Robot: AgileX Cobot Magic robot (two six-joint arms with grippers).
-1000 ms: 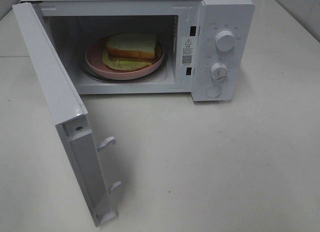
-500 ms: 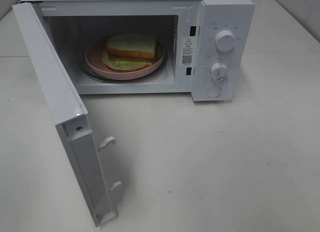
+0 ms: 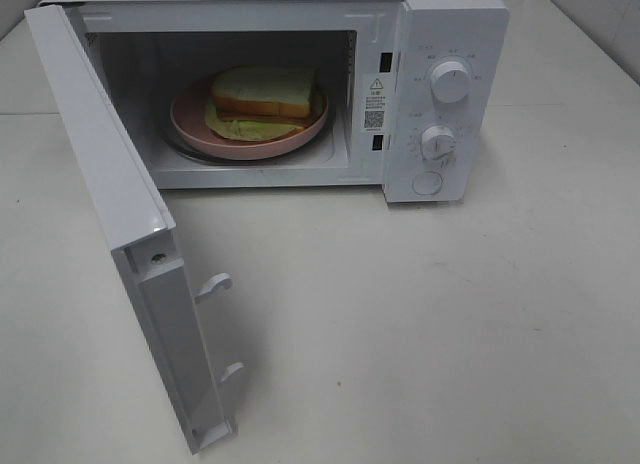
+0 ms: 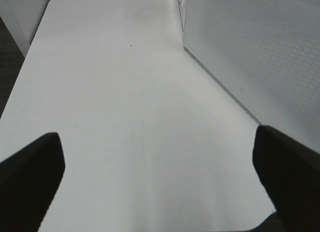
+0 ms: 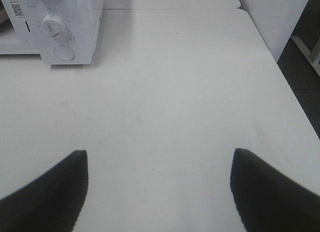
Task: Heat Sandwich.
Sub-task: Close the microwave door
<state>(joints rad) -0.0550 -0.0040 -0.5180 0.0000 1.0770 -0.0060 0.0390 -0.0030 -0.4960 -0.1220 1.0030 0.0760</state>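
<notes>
Soft white-bread sandwich with yellow-green leafy layer [image 3: 262, 99] sits on salmon-pink round plate [image 3: 186, 116] inside open white microwave [image 3: 470, 109]. Likely light, squashy, layers prone to slide; safer hold is plate rim. Left gripper [image 4: 160, 182] and right gripper [image 5: 159, 187]: jaws apart, empty, over white table [image 3: 450, 314].

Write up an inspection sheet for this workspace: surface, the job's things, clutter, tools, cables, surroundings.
Surface: white table, a few faint marks.
Job's things: sandwich lies on the pink plate inside the microwave; door swung wide open; upper knob and lower knob on the panel.
Clutter: nothing seen.
Tools: left tool open, holding nothing, over the table near the door; right tool open, holding nothing, over the table on the knob side.
Cables: nothing seen.
Surroundings: dark floor past the table edge.
</notes>
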